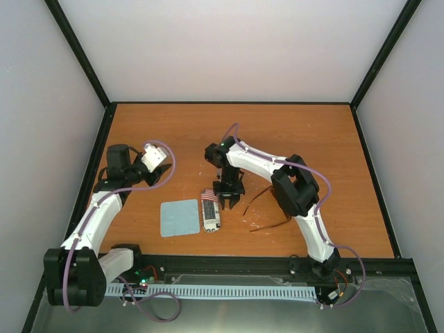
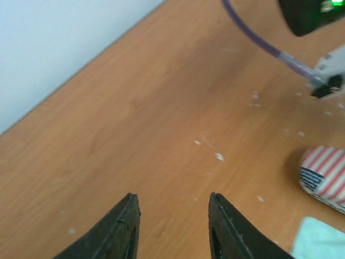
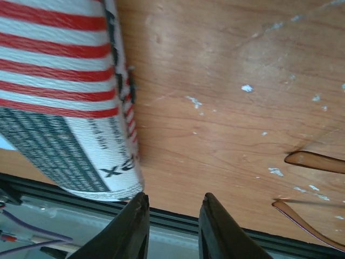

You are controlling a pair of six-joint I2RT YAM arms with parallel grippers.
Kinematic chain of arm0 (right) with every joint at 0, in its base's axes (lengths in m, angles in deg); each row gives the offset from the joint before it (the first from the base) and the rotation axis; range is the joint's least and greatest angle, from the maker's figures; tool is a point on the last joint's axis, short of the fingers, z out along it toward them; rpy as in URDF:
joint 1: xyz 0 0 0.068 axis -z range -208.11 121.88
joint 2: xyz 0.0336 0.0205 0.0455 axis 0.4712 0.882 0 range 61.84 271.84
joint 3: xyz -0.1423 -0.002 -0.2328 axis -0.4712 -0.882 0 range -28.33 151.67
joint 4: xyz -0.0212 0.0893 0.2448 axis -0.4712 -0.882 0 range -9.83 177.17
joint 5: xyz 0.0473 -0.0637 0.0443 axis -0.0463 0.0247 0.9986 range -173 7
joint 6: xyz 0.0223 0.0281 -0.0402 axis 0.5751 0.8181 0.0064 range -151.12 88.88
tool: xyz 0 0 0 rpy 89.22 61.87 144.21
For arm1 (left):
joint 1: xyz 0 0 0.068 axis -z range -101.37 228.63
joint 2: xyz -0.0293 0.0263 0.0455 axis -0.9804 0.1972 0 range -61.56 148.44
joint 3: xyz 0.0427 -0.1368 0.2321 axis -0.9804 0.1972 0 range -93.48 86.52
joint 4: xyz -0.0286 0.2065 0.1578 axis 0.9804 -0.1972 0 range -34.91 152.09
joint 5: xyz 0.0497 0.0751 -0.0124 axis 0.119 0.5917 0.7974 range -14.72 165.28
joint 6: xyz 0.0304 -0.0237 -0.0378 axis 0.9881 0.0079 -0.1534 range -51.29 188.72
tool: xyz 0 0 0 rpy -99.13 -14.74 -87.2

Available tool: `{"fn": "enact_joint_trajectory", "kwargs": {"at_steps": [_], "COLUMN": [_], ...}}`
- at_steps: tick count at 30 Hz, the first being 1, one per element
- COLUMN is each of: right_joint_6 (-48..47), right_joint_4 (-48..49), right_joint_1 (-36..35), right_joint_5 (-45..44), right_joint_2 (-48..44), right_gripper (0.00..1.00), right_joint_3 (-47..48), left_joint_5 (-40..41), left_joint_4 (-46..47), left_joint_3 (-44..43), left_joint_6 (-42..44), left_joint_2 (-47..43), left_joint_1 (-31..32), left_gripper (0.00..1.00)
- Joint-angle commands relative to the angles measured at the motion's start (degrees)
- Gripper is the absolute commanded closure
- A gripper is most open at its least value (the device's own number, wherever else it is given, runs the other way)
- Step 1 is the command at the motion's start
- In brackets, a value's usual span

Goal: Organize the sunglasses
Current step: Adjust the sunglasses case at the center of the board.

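Observation:
The sunglasses [image 1: 266,210] lie on the table right of centre; only their thin reddish-brown temple arms show, and the lenses are hidden under my right arm. The two temple tips show in the right wrist view [image 3: 316,161]. My right gripper [image 1: 229,202] is open and empty, pointing down just right of the striped case [image 1: 211,209]. In its wrist view the gripper [image 3: 172,208] hangs beside the case [image 3: 59,81], not touching it. My left gripper [image 1: 164,173] is open and empty over bare wood at the left, as the left wrist view [image 2: 172,205] shows.
A light blue cloth [image 1: 180,217] lies flat left of the case; its corner shows in the left wrist view [image 2: 321,237], next to the case end [image 2: 326,175]. A black rail [image 1: 243,262] runs along the near table edge. Black posts and walls enclose the sides.

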Motion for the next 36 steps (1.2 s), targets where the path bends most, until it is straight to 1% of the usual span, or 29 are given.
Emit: {"fn": "enact_joint_trajectory", "kwargs": {"at_steps": [1, 3, 5, 7, 9, 12, 19, 27, 28, 29, 32, 33, 34, 36], "right_joint_6": [-1.9, -1.9, -1.6, -1.4, -1.2, -1.1, -1.5, -0.3, 0.0, 0.4, 1.3, 1.5, 1.6, 1.7], "right_joint_4": [0.0, 1.1, 2.2, 3.0, 4.0, 6.0, 11.2, 16.0, 16.8, 18.0, 20.0, 20.3, 20.3, 20.1], "right_joint_1": [-0.3, -0.7, -0.9, -1.3, -1.5, -1.5, -1.6, -1.3, -1.1, -0.8, -0.1, 0.1, 0.3, 0.8], "right_joint_5": [0.1, 0.9, 1.6, 1.7, 2.1, 3.1, 8.9, 12.2, 12.4, 12.8, 14.0, 14.1, 14.1, 13.5], "right_joint_2": [0.6, 0.5, 0.6, 0.8, 0.8, 0.9, 2.7, 3.9, 4.1, 4.4, 4.6, 4.5, 4.1, 2.7], "right_gripper": [0.75, 0.75, 0.75, 0.75, 0.74, 0.74, 0.75, 0.76, 0.76, 0.75, 0.75, 0.75, 0.74, 0.74], "right_joint_3": [-2.3, -2.8, -3.2, -3.8, -4.9, -6.5, -7.6, -6.0, -5.6, -5.0, -3.7, -3.2, -2.7, -2.6], "left_joint_5": [-4.9, -5.0, -6.4, -6.7, -5.3, -3.1, -2.5, -2.4, -1.7, -0.2, 3.0, 3.7, 4.2, 4.8], "left_joint_4": [-15.3, -19.2, -21.6, -22.1, -22.1, -22.7, -24.0, -20.9, -20.5, -20.1, -20.6, -21.0, -21.6, -23.5], "left_joint_3": [-2.5, -2.2, -2.5, -2.7, -3.2, -4.2, -8.0, -11.3, -12.3, -13.8, -17.2, -18.2, -19.5, -22.3], "left_joint_6": [12.0, 14.7, 14.8, 13.0, 11.7, 10.9, 7.6, 5.0, 4.7, 4.2, 4.3, 4.4, 4.5, 3.5], "left_joint_2": [1.7, 3.7, 6.0, 8.6, 11.5, 15.5, 24.1, 31.8, 32.8, 33.6, 33.3, 32.7, 32.1, 31.0], "left_joint_1": [3.1, 5.6, 8.0, 10.4, 12.9, 14.7, 15.8, 16.1, 16.0, 16.0, 16.0, 16.0, 16.0, 16.0], "left_gripper": [0.66, 0.69, 0.71, 0.73, 0.75, 0.77, 0.75, 0.71, 0.69, 0.62, 0.36, 0.30, 0.27, 0.15]}}
